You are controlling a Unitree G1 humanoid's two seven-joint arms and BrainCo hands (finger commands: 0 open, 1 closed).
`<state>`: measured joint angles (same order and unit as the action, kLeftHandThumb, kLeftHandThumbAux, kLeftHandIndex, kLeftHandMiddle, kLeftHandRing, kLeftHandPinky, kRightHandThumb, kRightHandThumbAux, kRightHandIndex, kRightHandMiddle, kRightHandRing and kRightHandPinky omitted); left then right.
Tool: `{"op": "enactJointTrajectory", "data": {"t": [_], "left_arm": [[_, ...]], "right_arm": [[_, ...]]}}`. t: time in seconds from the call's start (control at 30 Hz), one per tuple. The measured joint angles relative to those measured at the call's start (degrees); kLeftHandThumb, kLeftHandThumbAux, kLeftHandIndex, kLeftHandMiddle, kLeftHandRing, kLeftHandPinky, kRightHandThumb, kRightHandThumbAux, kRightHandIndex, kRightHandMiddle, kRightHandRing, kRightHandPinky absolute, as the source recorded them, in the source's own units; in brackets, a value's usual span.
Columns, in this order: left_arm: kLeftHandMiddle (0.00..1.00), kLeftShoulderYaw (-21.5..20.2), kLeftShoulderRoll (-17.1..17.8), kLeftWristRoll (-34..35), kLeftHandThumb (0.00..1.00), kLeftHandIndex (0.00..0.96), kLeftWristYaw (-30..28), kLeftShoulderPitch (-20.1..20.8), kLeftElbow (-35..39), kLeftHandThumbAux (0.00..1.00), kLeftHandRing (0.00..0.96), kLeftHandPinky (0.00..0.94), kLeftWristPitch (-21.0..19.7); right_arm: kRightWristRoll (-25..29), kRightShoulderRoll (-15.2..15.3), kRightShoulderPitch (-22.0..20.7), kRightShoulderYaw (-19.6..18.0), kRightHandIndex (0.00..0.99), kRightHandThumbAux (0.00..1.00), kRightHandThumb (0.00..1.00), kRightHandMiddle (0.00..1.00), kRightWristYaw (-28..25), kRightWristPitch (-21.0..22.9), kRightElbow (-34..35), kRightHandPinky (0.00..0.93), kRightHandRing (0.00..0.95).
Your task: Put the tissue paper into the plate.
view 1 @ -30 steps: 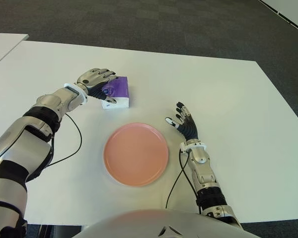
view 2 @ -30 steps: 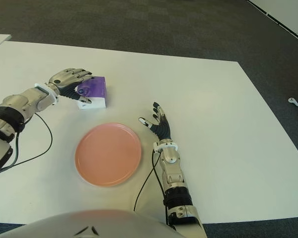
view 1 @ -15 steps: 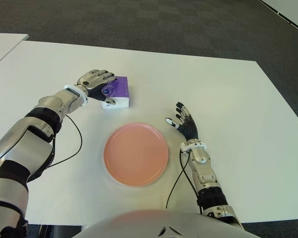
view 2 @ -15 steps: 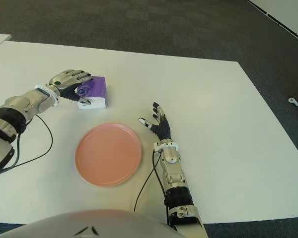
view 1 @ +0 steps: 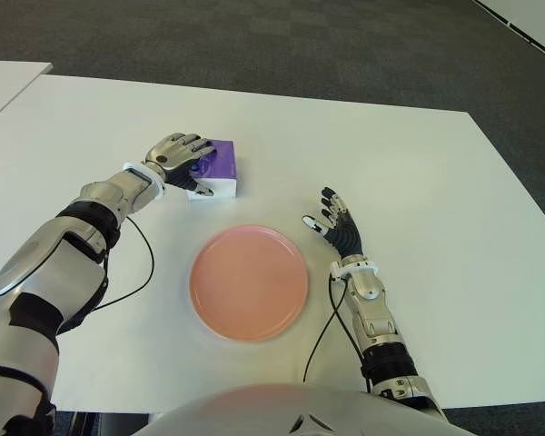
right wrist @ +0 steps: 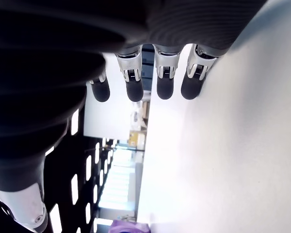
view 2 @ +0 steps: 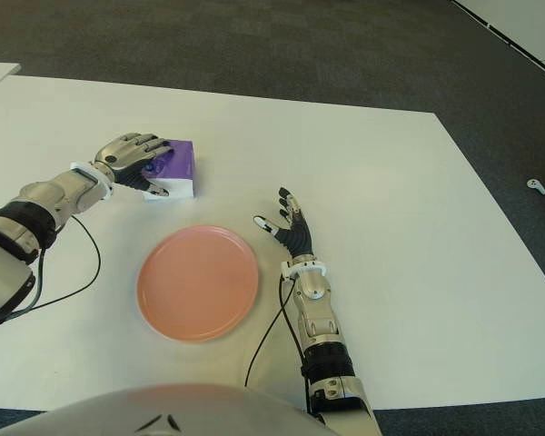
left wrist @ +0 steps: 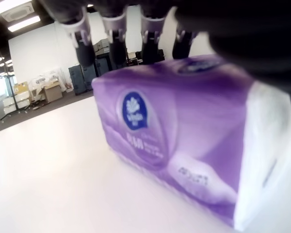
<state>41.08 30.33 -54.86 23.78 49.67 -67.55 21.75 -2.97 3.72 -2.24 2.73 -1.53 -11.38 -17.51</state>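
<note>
The left hand (view 1: pixel 177 157) lies over the tissue pack (view 1: pixel 220 169), fingers draped on top.

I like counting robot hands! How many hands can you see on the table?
2. The left hand is over the purple tissue pack. The right hand shows open, right of the pink plate.

The left hand (view 1: pixel 177 156) has lowered onto the tissue pack (view 1: pixel 216 168).
</note>
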Motion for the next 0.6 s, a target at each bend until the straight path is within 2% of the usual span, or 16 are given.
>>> {"op": "enactJointTrajectory", "data": {"t": [0.6], "left_arm": [[0.0,1.42,-2.47,-0.16,0.0,0.0,3.09,-0.06,-2.29,0.31,0.0,0.0,-0.99]], "right_arm": [[0.16,0.33,0.11,0.06,0.0,0.655,0.0,0.0,-0.63,-0.12,0.09,0.0,0.0]]}}
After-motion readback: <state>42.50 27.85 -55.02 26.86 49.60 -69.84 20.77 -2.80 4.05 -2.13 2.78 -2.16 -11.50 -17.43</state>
